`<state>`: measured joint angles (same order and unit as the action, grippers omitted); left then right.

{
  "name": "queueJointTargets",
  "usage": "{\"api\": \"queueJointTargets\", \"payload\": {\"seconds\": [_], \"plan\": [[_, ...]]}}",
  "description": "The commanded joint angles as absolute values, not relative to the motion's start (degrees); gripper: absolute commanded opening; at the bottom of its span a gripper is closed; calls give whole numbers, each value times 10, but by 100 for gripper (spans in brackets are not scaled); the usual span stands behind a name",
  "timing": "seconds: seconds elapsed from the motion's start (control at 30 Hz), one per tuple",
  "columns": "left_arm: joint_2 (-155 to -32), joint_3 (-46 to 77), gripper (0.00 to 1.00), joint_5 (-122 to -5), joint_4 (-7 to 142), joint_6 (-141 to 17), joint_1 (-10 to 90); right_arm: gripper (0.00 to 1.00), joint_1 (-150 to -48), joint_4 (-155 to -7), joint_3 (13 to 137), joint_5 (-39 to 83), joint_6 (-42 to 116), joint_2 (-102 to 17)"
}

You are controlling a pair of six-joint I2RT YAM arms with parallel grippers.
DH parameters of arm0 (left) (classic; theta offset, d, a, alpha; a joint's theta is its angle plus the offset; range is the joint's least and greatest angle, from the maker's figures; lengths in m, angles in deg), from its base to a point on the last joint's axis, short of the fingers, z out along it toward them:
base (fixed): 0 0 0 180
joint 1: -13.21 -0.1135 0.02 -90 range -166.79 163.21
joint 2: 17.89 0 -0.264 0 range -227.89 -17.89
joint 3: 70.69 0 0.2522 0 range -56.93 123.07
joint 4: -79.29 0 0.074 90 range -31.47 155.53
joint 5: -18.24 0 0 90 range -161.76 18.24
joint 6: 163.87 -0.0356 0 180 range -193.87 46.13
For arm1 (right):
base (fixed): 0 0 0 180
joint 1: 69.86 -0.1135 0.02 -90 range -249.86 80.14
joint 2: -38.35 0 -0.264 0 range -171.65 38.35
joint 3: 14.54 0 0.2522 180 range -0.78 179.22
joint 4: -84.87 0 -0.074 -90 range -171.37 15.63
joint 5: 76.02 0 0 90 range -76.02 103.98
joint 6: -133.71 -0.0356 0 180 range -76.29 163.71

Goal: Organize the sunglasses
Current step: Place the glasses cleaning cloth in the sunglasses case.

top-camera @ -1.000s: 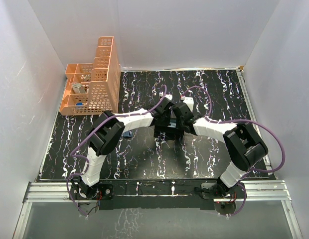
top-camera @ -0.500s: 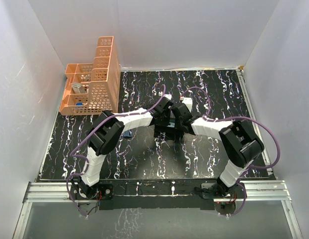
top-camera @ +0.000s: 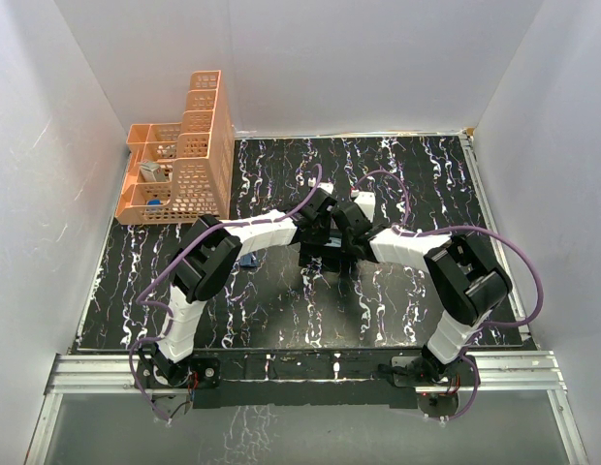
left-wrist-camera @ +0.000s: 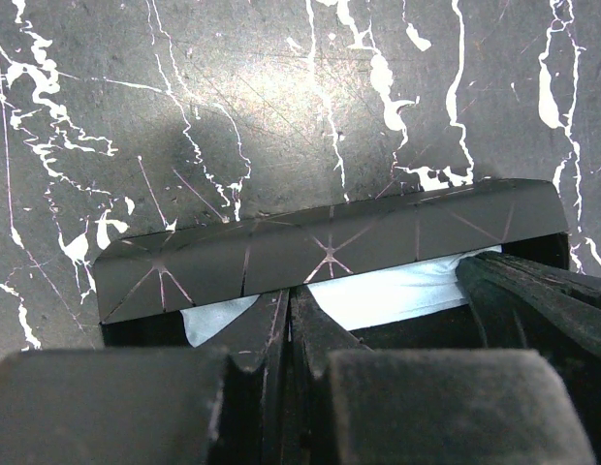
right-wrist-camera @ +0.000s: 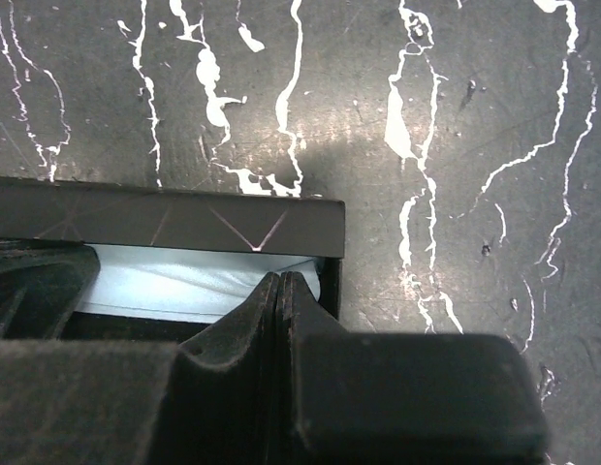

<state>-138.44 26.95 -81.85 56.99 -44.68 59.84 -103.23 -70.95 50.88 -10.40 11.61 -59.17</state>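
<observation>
A black oblong glasses case [top-camera: 325,259] lies open mid-table, with a light blue cloth [left-wrist-camera: 378,295] inside it. My left gripper [left-wrist-camera: 289,294] is shut, its tips resting on the cloth just inside the case's far wall [left-wrist-camera: 330,247]. My right gripper [right-wrist-camera: 281,278] is shut too, its tips on the cloth [right-wrist-camera: 174,281] near the case's right end [right-wrist-camera: 330,281]. Seen from above, both grippers [top-camera: 323,231] [top-camera: 343,231] meet over the case. A small dark blue thing, likely the sunglasses [top-camera: 247,262], peeks out under the left forearm.
An orange mesh organizer [top-camera: 179,165] with stepped compartments stands at the back left, holding a few small items. The table [top-camera: 427,184] is black marble with white veins. White walls close in on three sides.
The right arm's elbow has drawn slightly left and inward. Both grippers stay shut over the case, almost where they were.
</observation>
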Motion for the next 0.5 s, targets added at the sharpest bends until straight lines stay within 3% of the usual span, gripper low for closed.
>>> {"api": "queueJointTargets", "payload": {"seconds": [0.0,0.23,0.47], "plan": [[-1392,265,0,-840,544,-450,611,0,-1043,-657,534,-156,113,-583],[-1387,259,0,-841,546,-450,611,0,-1052,-615,550,-187,117,-579],[-1385,260,0,-838,547,-450,612,0,-1053,-684,519,-155,136,-536]]}}
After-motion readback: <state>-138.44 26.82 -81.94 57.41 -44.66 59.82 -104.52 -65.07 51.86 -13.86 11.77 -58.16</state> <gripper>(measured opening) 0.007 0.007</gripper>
